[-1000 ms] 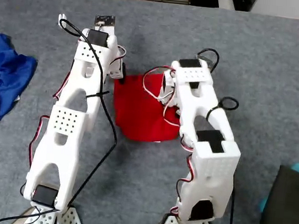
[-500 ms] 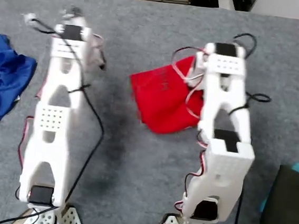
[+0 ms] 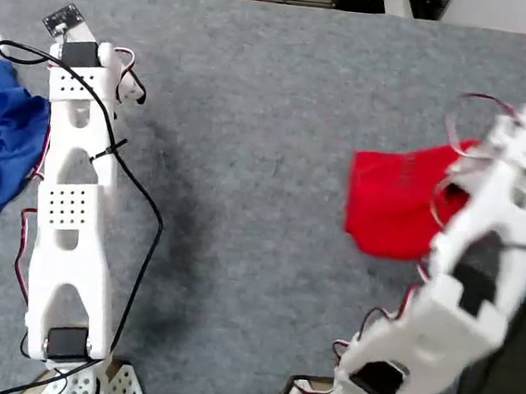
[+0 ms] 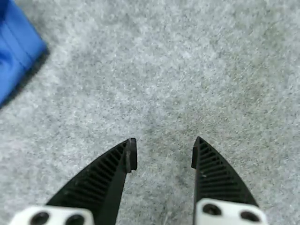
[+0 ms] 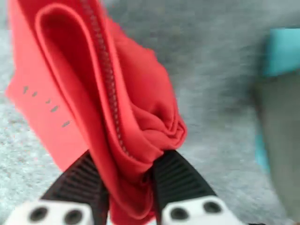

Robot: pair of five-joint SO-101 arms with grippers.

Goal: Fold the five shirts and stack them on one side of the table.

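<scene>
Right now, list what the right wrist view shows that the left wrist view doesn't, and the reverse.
Right wrist view: the right gripper clamped on the red shirt, plus a teal cloth and a dark cloth beyond. Left wrist view: the left gripper open over the table, a blue shirt nearby. Both: the grey table.

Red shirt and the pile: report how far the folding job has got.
Done, it seems: a dark shirt lies folded over a teal shirt at the right edge of the table. In hand: the right gripper is shut on the folded red shirt, close to that pile. Left: the blue shirt lies crumpled at the left edge, with the left gripper open over bare table beside it.
</scene>
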